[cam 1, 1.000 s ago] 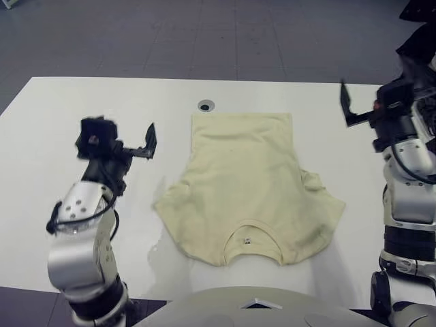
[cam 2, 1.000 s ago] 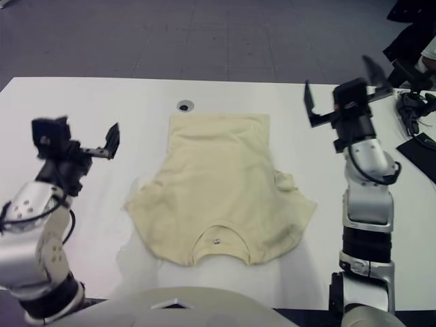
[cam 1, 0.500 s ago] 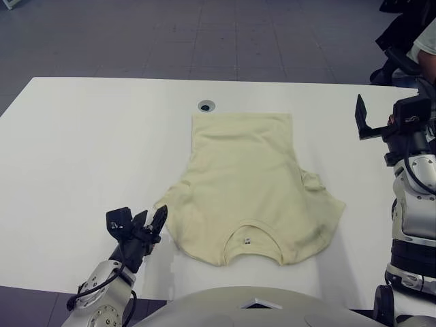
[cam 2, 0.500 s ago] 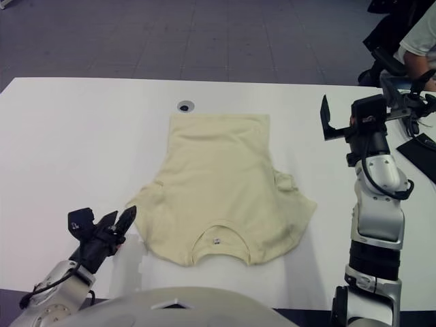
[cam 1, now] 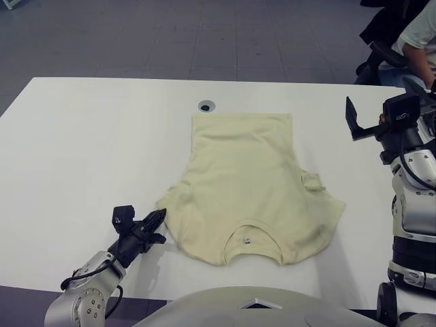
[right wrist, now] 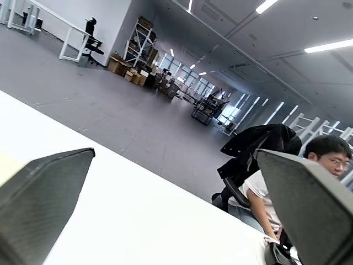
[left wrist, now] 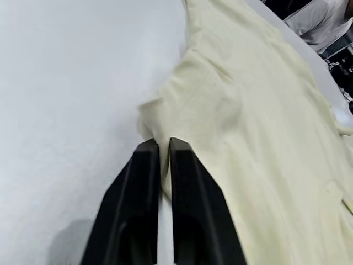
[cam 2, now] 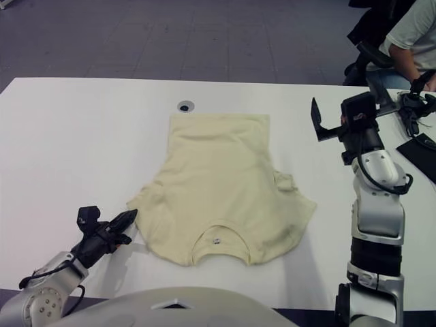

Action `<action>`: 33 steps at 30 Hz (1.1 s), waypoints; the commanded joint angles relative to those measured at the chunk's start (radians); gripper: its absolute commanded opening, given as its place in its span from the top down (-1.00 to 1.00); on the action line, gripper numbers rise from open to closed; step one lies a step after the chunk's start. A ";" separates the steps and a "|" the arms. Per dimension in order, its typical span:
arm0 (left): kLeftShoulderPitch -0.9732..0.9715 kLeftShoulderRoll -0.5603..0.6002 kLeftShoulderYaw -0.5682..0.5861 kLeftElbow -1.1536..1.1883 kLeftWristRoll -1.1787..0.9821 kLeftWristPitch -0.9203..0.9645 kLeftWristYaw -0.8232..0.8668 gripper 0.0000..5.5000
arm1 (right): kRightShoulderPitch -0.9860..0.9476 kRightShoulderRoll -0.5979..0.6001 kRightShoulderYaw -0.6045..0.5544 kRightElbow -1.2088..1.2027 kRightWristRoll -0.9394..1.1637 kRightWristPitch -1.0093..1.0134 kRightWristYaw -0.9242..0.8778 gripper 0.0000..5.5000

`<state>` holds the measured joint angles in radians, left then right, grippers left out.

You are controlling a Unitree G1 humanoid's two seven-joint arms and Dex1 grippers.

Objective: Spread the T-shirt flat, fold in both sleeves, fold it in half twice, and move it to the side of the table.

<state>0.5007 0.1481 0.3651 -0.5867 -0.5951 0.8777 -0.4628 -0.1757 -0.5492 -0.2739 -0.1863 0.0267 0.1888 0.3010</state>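
The cream T-shirt (cam 1: 245,184) lies mid-frame on the white surface (cam 1: 95,136). Lower left, the left gripper (left wrist: 164,144) has its fingers narrow, pinching the sleeve edge. Upper right, the right gripper (cam 2: 343,114) has its fingers wide, well apart from the shirt.

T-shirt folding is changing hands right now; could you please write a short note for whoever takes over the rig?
Left gripper: low on the table, shut on the T-shirt at its left sleeve edge.
Right gripper: open, raised over the table's right side, holding nothing.
T-shirt: mid-table, roughly flat, collar nearest the robot, right sleeve rumpled.
Done: spreading, mostly.
Left: both sleeve folds, two halvings, move aside.
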 commanded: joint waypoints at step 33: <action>-0.161 0.606 -0.618 -0.224 0.603 -0.331 -0.039 0.99 | 0.070 0.033 0.061 -0.017 -0.001 -0.008 0.014 -0.96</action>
<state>0.3521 0.7137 -0.2094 -0.8277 -0.0389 0.5714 -0.4775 -0.1113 -0.5219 -0.2205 -0.1892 0.0273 0.1828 0.3164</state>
